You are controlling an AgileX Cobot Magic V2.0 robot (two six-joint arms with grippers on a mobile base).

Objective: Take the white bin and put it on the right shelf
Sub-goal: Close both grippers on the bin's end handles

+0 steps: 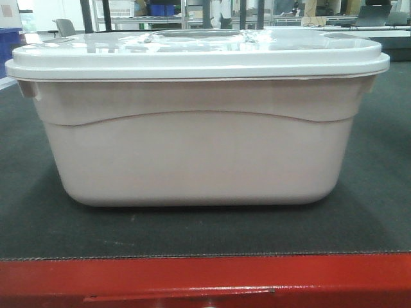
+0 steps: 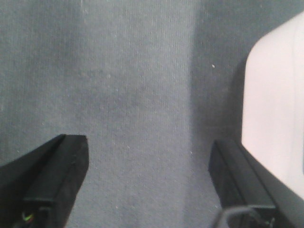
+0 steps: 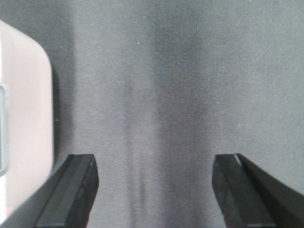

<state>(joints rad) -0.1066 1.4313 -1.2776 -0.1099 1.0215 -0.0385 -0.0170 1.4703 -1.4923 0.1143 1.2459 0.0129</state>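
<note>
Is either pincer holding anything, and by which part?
Nothing is held: left pincer and right pincer are both open above the dark mat, beside the white bin.

Left claw (image 2: 147, 145), right claw (image 3: 154, 159): jaws wide apart

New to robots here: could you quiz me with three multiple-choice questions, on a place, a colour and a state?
1. The large off-white plastic bin stands on: A) a dark grey mat B) a metal shelf C) the floor
2. The table's front edge is: A) blue B) red C) yellow
3. The left gripper and right gripper are: A) shut on the bin B) one shut C) both open

1 A: mat shows beneath it. 2 B: red band below the mat. 3 C: jaws spread, only mat between.
</note>
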